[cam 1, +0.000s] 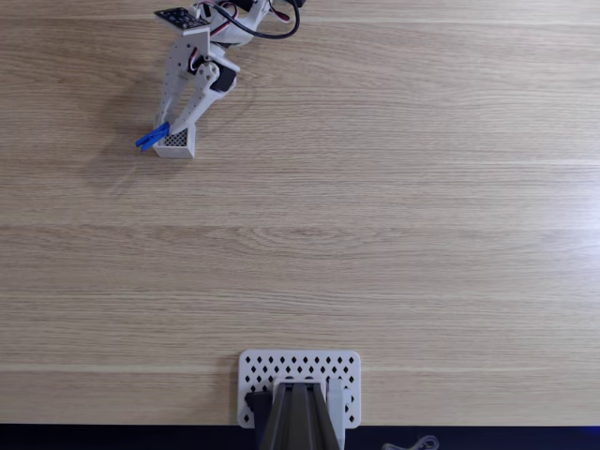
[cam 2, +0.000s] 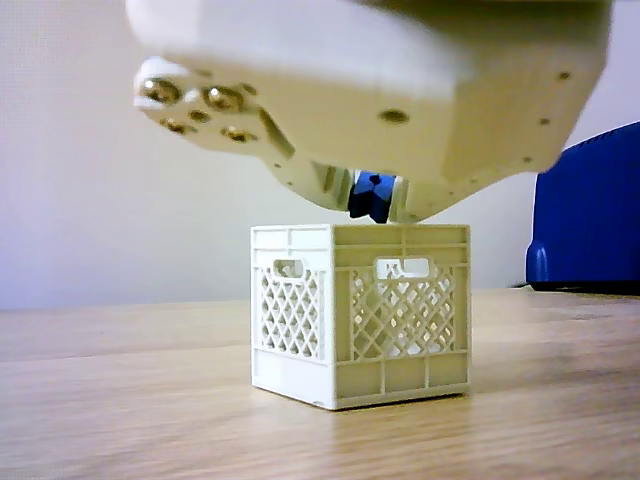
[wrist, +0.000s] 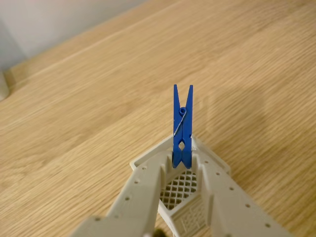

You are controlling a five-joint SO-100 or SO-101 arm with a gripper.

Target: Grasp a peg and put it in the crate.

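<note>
One blue plastic clothes-peg (wrist: 182,129), slim with a wire spring at its middle, is being pinched at its lower end between the pale printed fingers (wrist: 182,160), which are closing tightly on it. It is hanging just above the crate (cam 2: 360,312), a small white cube with lattice walls and handle slots, sitting on the wood-grain bench (cam 1: 375,206). In the wrist view the crate's mesh floor is showing bare beneath the peg. A flat perforated white plate (cam 1: 258,370) is lying at the near bench edge.

Wooden table (cam 1: 394,216) carries crate (cam 1: 176,142) and perforated plate (cam 1: 300,367).
</note>
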